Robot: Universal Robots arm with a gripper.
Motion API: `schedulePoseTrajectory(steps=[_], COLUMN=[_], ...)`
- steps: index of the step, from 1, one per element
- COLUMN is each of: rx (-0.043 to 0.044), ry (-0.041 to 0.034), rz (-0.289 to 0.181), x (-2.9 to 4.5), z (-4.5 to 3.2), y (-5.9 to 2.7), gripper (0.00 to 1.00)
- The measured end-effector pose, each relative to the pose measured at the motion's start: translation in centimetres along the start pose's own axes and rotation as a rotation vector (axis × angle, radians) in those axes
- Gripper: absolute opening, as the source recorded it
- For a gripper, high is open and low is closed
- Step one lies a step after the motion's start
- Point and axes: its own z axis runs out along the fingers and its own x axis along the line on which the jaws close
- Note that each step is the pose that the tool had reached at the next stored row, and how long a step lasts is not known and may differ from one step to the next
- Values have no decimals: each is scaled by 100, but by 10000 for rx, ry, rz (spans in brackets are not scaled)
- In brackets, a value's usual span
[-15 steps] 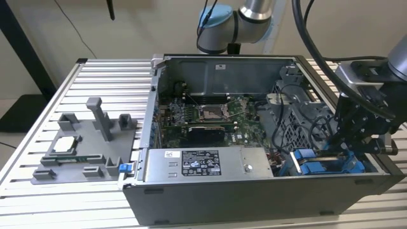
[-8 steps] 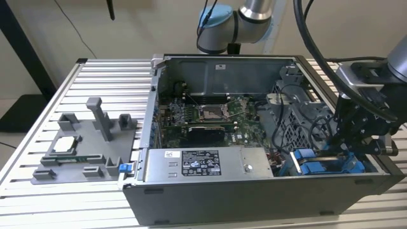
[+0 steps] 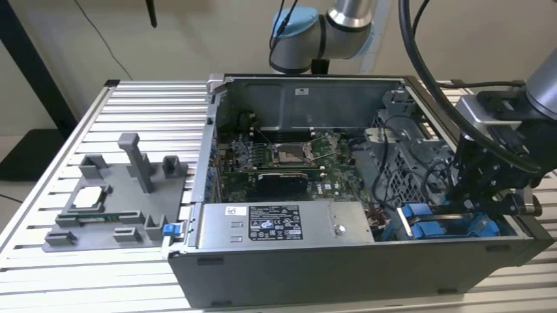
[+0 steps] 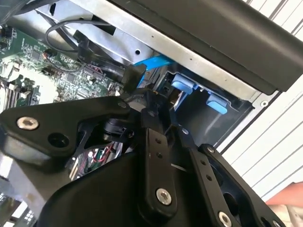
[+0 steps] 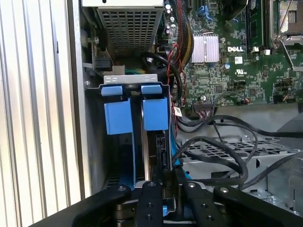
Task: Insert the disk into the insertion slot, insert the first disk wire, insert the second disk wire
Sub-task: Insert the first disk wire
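Note:
The disk (image 5: 147, 156) stands edge-on in the insertion slot (image 5: 129, 78), clipped in its bright blue frame (image 5: 118, 116). In the exterior view the slot (image 3: 435, 228) is at the case's near right corner, with my gripper (image 3: 477, 203) directly over it. In the second wrist view my gripper (image 4: 142, 98) is shut on a black connector (image 4: 134, 76) that carries a flat blue disk wire (image 4: 152, 62). In the first wrist view my gripper (image 5: 163, 183) sits at the disk's end, and the connector is mostly hidden between the fingers.
The open case holds a motherboard (image 3: 278, 156), a grey power supply (image 3: 278, 225) and a perforated cage (image 5: 227, 151). Loose black cables (image 5: 222, 142) run beside the slot. A grey fixture (image 3: 113, 195) lies on the slatted table at the exterior view's left.

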Motion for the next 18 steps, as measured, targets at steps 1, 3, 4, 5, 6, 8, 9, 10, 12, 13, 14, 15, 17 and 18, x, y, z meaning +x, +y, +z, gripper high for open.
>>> schedulePoseTrajectory(steps=[1, 3, 4, 5, 6, 8, 9, 10, 12, 13, 14, 15, 17, 18], rx=[0, -2, -4, -5, -6, -11, -14, -16, -31, -35, -38, -39, -39, -38], ry=[-4, -4, -1, -5, -6, -3, -4, -2, -2, -2, -2, -1, -2, -2], rz=[-1, -1, -1, -1, 1, 0, 0, 2, 9, 13, 20, 27, 43, 53], x=[-1, -1, -2, -3, -5, -10, -12, -14, -18, -21, -23, -25, -29, -31], z=[-8, -44, -69, -93, -114, -159, -182, -205, -247, -268, -290, -312, -354, -373], y=[0, 3, 6, 10, 17, 23, 25, 28, 33, 34, 36, 38, 42, 43], gripper=[100, 100, 100, 100, 100, 100, 100, 100, 100, 100, 100, 100, 100, 100])
